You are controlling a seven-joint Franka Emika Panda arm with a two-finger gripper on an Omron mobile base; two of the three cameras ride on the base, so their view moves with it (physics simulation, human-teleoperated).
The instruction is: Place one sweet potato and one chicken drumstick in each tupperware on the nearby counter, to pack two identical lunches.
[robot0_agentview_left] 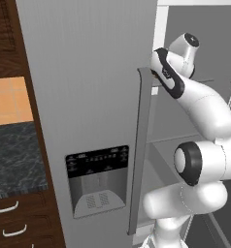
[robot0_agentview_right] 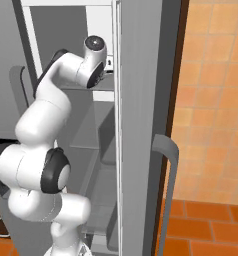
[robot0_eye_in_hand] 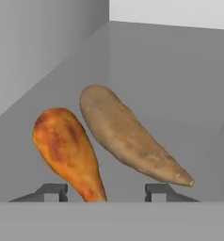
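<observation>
In the hand view, a browned chicken drumstick (robot0_eye_in_hand: 67, 148) and a long tan sweet potato (robot0_eye_in_hand: 128, 139) lie side by side on a grey fridge shelf (robot0_eye_in_hand: 189, 132). The sweet potato is on the right. My gripper (robot0_eye_in_hand: 106, 190) is open, low in front of them. The drumstick's thin end sits between the fingertips (robot0_eye_in_hand: 55, 190), with a gap on each side. The sweet potato's pointed end reaches just above the right fingertip. My arm (robot0_agentview_left: 205, 111) reaches into the open fridge. The dark marbled counter (robot0_agentview_left: 13, 160) lies at the left. The tupperware is out of view.
The closed fridge door with its dispenser (robot0_agentview_left: 95, 179) and long handle (robot0_agentview_left: 139, 145) stands left of the arm. The open door (robot0_agentview_right: 141, 125) with its handle (robot0_agentview_right: 166, 165) stands at the arm's right. Brown drawers (robot0_agentview_left: 10, 218) sit under the counter. The fridge's side wall (robot0_eye_in_hand: 34, 56) rises close on the left.
</observation>
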